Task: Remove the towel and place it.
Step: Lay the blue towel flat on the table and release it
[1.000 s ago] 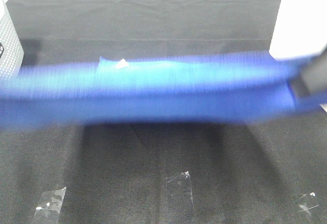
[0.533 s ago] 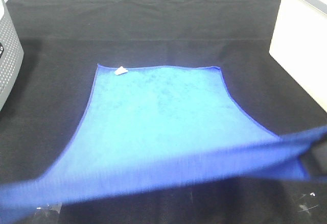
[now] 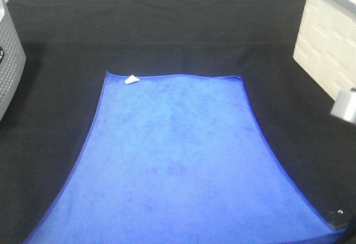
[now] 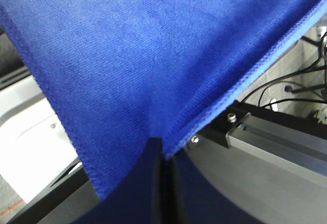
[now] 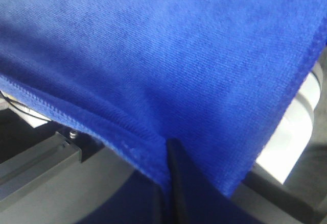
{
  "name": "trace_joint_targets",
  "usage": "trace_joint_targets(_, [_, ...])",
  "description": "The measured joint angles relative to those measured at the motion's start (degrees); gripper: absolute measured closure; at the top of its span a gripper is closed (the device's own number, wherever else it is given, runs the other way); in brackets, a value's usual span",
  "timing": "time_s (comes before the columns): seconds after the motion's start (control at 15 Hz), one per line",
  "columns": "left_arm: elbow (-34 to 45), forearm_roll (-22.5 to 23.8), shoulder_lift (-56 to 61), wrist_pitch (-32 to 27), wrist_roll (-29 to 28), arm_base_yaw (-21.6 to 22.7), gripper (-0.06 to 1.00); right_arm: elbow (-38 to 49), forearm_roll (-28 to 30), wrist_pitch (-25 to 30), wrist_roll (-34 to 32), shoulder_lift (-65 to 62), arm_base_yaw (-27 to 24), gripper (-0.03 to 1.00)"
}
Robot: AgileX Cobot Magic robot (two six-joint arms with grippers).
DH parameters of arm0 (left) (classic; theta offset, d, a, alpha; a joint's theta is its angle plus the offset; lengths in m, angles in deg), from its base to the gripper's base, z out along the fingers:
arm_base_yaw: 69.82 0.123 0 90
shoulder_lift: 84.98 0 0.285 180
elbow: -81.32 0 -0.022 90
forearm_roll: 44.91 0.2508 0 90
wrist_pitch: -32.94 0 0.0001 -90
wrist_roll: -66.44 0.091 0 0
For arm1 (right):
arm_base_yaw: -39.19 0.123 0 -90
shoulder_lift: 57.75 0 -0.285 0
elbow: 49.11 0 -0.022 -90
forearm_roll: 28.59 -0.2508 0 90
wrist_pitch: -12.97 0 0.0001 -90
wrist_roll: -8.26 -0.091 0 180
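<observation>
High view and two wrist views: towel near the end of its lay-down.

The towel [image 3: 178,160] lies with its far part on the black table cloth [image 3: 167,21] and its near edge still held up. Its white tag [image 3: 131,79] sits at the corner farthest from both sets of jaws. The edge nearest the jaws runs out of the high view, and only part of the right gripper shows there.

In the left wrist view, the left gripper [image 4: 162,155] has its jaws pressed together on the stitched hem, and the cloth fans away from the pinch in a taut sheet. In the right wrist view, the right gripper [image 5: 167,150] is likewise clamped on the hem, with fabric stretching away from the jaws on both sides. Frame parts and cables of the rig show beyond the hem in both views.

Change: a second ago the towel was a blurred band swung across the high view. Half a second ago its far half was down while the edge by the jaws was still raised. Now the visible sheet is smooth, but its near part still slopes up to the jaws.

Meaning: the spreading appears done, and the placement still lacks the lowering of the near edge and then the release of the two held corners. Opening both pairs of jaws together should keep the sheet from skewing.

A white box [image 3: 328,38] and a grey perforated case [image 3: 8,60] stand well clear of the cloth's far corners.
</observation>
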Motion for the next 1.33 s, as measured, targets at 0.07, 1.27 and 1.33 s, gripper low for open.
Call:
trace_joint_targets(0.07, [0.0, 0.1, -2.2, 0.6, 0.6, 0.0, 0.94, 0.1, 0.1, -0.1, 0.5, 1.9, 0.0, 0.96])
trace_joint_targets(1.27, [-3.2, 0.7, -42.1, 16.6, 12.0, -9.6, 0.94, 0.2, 3.6, -9.6, 10.8, 40.7, -0.1, 0.96])
trace_joint_targets(1.33, [-4.6, 1.3, -43.8, 16.9, 12.0, -10.3, 0.94, 0.2, 4.0, -9.9, 10.9, 42.2, -0.1, 0.96])
